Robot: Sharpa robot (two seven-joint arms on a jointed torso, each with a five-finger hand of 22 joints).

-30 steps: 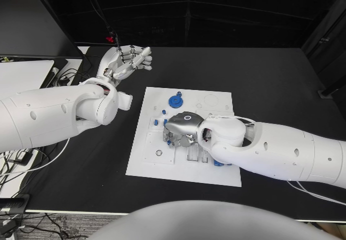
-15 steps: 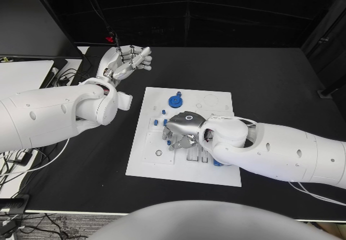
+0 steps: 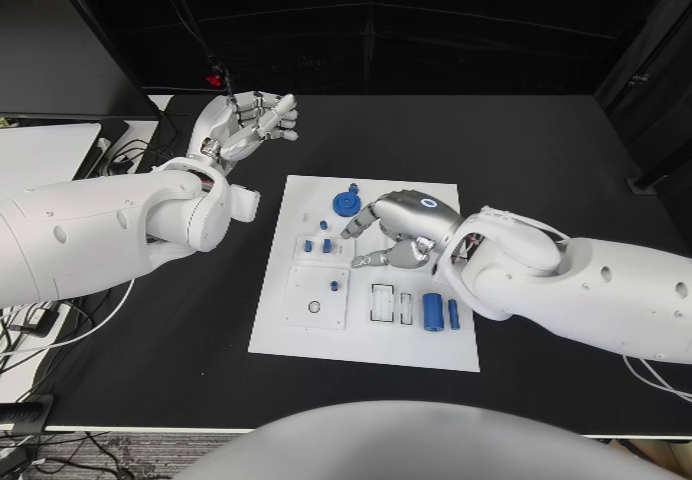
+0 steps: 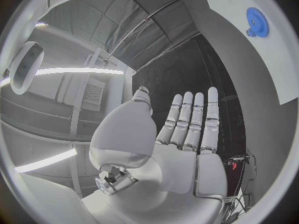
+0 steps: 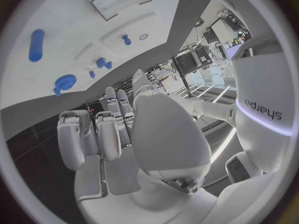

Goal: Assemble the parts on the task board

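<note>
– Which hand was nearer the small blue plastic parts [image 3: 433,312]?

– The right hand [image 3: 392,233], hovering over the flat white task board [image 3: 296,335] with fingers loosely curled, grasping nothing. Two blue cylinders lay just toward the robot from it, long axes pointing away from the robot.

– And the left hand [image 3: 248,120]?

– Raised well apart over the black worktop [image 3: 548,150], released, fingers straight. A blue gear [image 3: 345,203] sat beside the right fingertips.

The task board [image 3: 368,330] looks like matt white plastic with a smooth face. The parts [image 3: 433,311] are smooth blue plastic with little shine. The table [image 3: 548,150] is matt black. The right hand [image 3: 392,232] looks like silver metal, slightly glossy, and the left hand like white plastic, both on glossy white plastic arms.
</note>
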